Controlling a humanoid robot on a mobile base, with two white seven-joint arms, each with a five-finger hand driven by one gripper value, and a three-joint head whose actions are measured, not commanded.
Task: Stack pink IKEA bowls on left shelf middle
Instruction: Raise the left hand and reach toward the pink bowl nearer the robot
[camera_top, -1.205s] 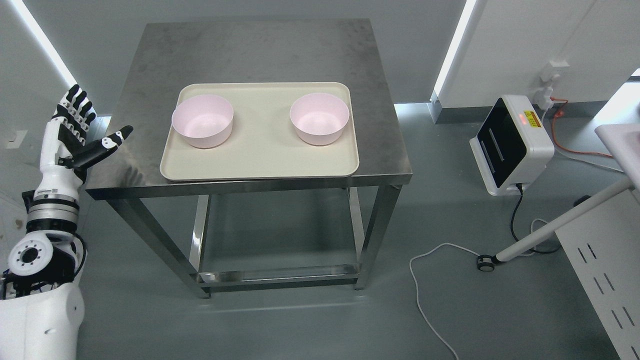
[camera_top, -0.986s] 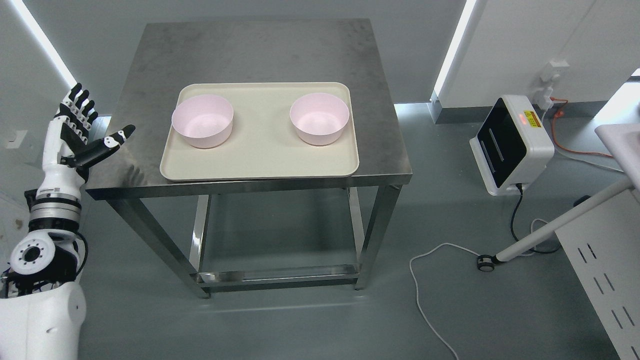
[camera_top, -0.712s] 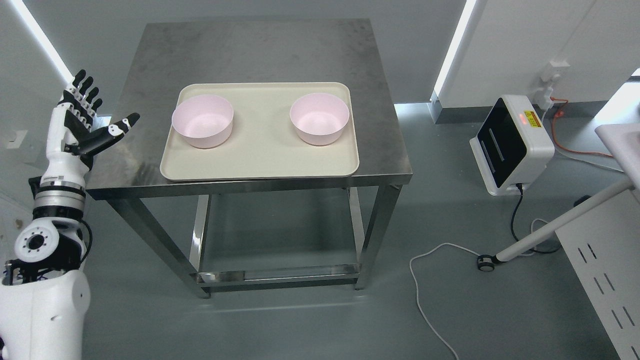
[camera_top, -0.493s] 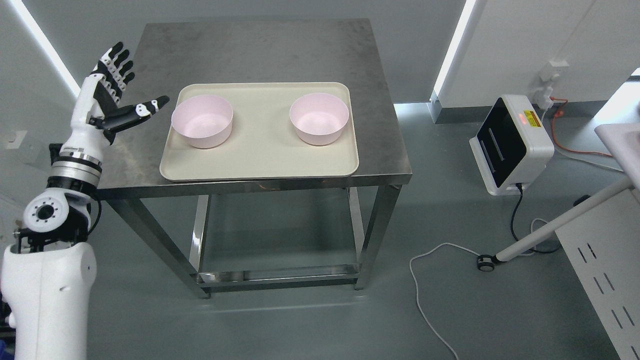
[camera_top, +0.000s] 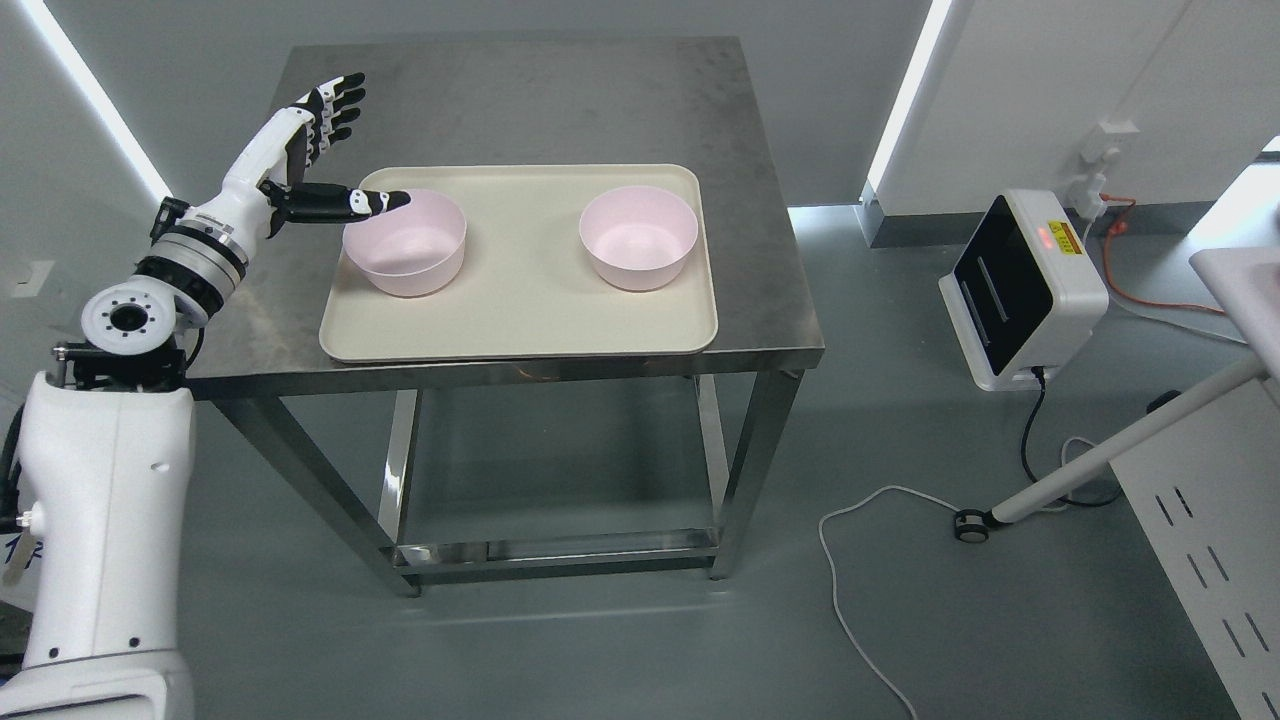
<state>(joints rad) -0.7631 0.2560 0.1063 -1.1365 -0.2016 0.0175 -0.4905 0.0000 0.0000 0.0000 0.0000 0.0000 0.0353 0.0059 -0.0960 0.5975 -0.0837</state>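
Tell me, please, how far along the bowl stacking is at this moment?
Nothing is stacked yet: the left pink bowl and the right pink bowl sit apart on the beige tray. In hand: the left hand is open, thumb over the left bowl's rim, gripping nothing. Left to do: grasp one bowl and nest it in the other; no shelf shows.

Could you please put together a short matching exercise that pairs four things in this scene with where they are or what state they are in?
Things:
1. left hand
2. left pink bowl
3. right pink bowl
4. cream tray

Places or states:
A. lies flat on the steel table, carrying both bowls
B. stands alone on the tray's right half, untouched
C. open, fingers spread, holding nothing
D. on the tray's left half, with a thumb tip over its rim

Pairs: 1-C, 2-D, 3-B, 4-A
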